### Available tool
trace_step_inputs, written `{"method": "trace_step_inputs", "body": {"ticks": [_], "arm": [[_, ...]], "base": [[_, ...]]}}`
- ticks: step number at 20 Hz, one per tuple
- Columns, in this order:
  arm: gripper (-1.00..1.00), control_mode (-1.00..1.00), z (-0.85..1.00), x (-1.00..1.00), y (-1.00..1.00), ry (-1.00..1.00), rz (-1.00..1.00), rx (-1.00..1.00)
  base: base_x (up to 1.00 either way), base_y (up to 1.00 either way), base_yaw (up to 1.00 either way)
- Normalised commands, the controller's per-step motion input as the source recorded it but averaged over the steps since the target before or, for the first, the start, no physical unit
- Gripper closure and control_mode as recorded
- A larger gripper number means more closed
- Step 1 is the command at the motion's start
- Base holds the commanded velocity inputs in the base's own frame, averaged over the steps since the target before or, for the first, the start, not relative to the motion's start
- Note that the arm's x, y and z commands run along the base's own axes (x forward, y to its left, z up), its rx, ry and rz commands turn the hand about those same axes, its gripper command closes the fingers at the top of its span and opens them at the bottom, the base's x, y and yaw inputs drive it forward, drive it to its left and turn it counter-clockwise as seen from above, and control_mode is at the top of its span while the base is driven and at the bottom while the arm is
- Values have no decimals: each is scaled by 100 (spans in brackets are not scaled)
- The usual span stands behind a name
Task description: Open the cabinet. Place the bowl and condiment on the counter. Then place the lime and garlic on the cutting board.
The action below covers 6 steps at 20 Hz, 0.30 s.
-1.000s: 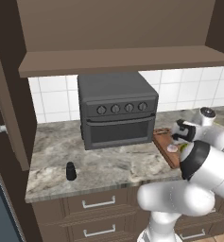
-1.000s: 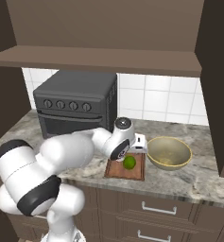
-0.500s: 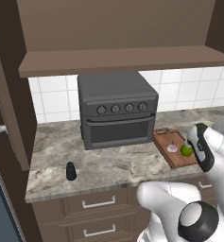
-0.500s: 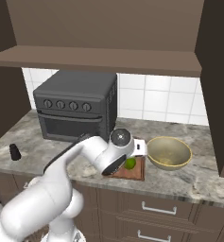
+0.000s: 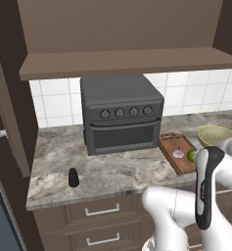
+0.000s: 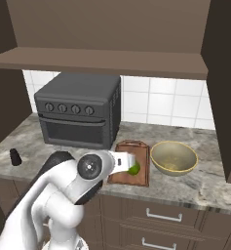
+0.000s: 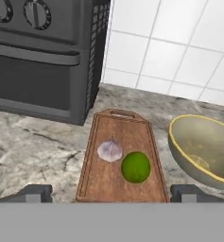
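Looking down the hand (image 7: pixel 111 194), I see its fingers spread wide, holding nothing, above the near end of the flat reddish-brown wooden cutting board (image 7: pixel 132 130). The small pale whitish-pink garlic bulb (image 7: pixel 109 150) and round bright green lime (image 7: pixel 135 167) lie just beside each other on it. The wide olive-beige speckled bowl (image 7: pixel 205 146) sits right of the board on the marbled grey stone counter (image 7: pixel 33 146). My left base view adds the small dark cylindrical condiment shaker (image 5: pixel 73 177) standing well apart near the counter's front edge, left of the dark grey toaster oven (image 5: pixel 120 112), under the open dark brown wooden cabinet (image 5: pixel 122 34).
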Motion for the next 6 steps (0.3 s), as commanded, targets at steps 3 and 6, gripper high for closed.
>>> {"method": "trace_step_inputs", "body": {"ticks": [3,6], "arm": [[-100,-100,26,-64,0,-39,4,11],[-100,-100,13,-45,0,-18,0,0]], "base": [[0,0,0],[0,0,0]]}}
